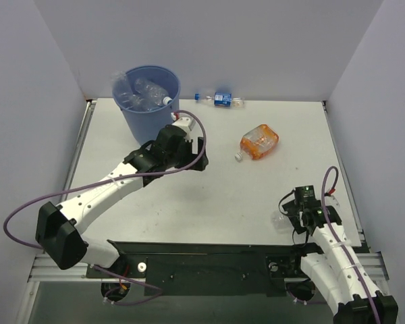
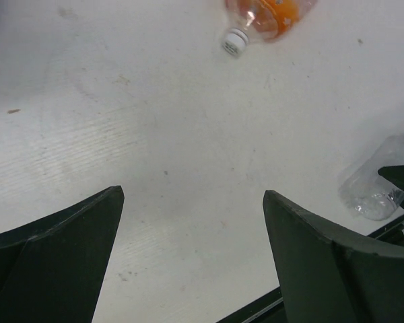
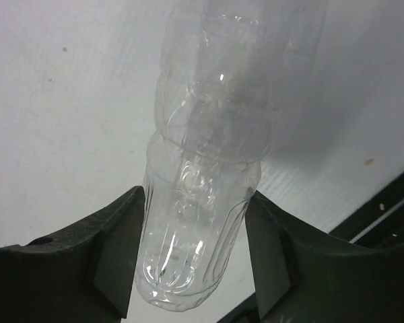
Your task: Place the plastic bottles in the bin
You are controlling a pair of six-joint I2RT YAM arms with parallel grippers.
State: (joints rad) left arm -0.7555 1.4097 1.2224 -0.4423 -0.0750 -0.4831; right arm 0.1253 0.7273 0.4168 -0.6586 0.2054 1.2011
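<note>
The right tool (image 3: 195, 222) is clenched on a clear bottle (image 3: 202, 168): its two dark fingers (image 3: 114, 249) press against the ribbed lower body from either side. That bottle carries no label band and no print that shows. In the top view it lies at the near right of the table (image 1: 189, 202), just left of the right tool (image 1: 291, 214), close to the near edge.

The left tool (image 2: 192, 202) is released, its fingers spread wide with nothing between them. It hangs over bare table just right of the bin (image 1: 143, 121). The bin stands at the far left corner and holds several see-through bottles (image 1: 145, 91), one with a white cap at the rim.

A slim bottle with a blue label band (image 1: 221, 99) lies on its side at the far edge, near the back wall and right of the bin. There is light print on the band, but it is too small to read.

An orange bottle (image 1: 260, 142) lies on its side right of centre, its white cap (image 2: 233, 42) pointing toward the near left. Its wrap shows orange and white patches; no word on it can be made out. The cap bears faint marks, also unreadable.
</note>
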